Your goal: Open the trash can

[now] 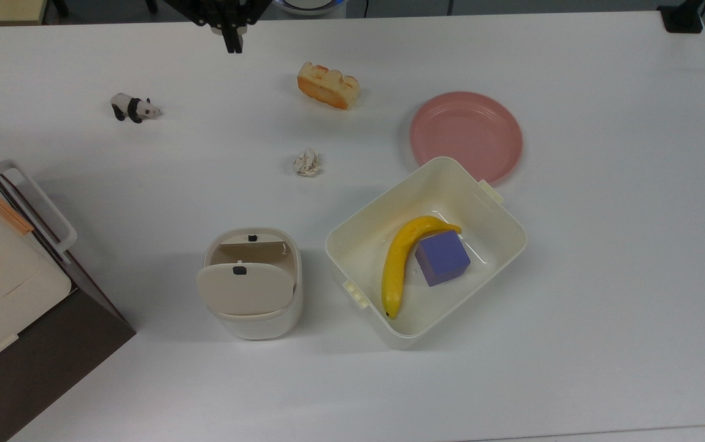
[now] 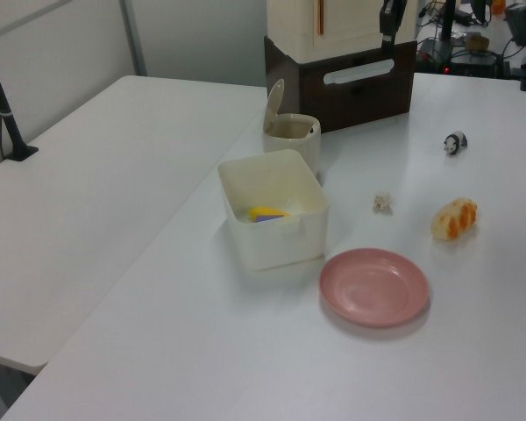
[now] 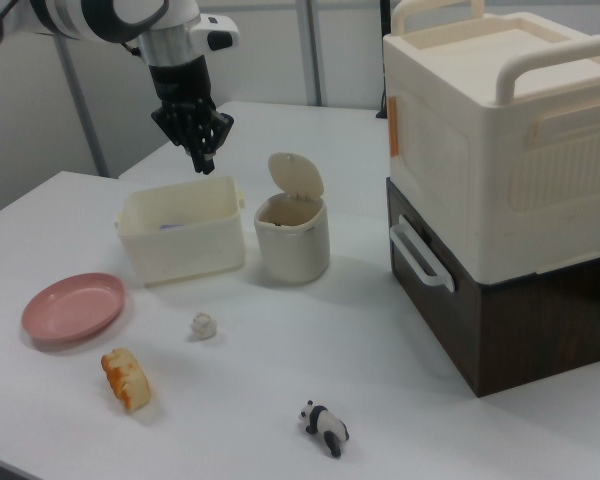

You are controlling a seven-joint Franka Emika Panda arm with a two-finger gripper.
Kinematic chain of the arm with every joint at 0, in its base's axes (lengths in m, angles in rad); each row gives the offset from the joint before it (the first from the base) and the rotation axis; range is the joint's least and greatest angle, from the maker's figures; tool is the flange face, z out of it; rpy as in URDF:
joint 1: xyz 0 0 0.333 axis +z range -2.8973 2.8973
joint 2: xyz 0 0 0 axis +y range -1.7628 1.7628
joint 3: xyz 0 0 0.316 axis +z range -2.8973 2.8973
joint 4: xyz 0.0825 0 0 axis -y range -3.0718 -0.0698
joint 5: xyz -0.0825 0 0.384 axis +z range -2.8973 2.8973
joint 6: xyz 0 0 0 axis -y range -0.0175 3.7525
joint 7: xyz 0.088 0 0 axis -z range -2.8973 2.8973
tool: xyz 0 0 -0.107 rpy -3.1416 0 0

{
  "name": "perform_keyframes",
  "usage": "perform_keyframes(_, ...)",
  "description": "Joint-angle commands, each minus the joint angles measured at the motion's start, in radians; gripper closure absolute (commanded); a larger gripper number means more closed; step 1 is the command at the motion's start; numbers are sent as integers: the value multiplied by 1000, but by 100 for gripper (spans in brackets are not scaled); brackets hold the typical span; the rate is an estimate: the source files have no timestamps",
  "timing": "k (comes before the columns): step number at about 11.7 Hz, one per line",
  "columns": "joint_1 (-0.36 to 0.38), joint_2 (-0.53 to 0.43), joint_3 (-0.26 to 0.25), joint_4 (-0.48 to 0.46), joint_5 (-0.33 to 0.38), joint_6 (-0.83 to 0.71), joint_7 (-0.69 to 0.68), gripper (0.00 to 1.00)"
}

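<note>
The trash can [image 1: 253,307] is a small cream-white bin standing near the table's front in the top view. Its beige lid [image 1: 245,288] is tipped up on its hinge, so the brown inside shows. The trash can [image 2: 291,133] stands behind the tub in the left view, with its lid [image 2: 274,103] upright. The trash can [image 3: 292,240] with raised lid [image 3: 295,178] is at the centre of the right view. My gripper [image 3: 204,160] hangs high above the table, fingers together and pointing down, holding nothing. The gripper [image 1: 233,44] is far from the bin in the top view.
A cream tub [image 1: 493,212] to the top view's right of the bin holds a banana [image 1: 396,264] and a purple cube [image 1: 442,258]. A pink plate [image 1: 466,135], bread [image 1: 328,85], a crumpled paper ball [image 1: 307,162] and a toy panda [image 1: 134,108] lie farther back. A large cream box on a brown cabinet [image 3: 500,200] stands beside the bin.
</note>
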State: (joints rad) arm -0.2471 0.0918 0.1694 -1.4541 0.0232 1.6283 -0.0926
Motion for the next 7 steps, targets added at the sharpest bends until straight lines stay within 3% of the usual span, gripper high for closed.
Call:
perform_keyframes(1, 11, -35, -18, -49, 15, 28, -33, 0)
perform_keyframes(4, 31, -24, -13, -51, 4, 30, -62, 0)
perform_keyframes(7, 60, -24, -5, -101, -51, 113, -58, 0)
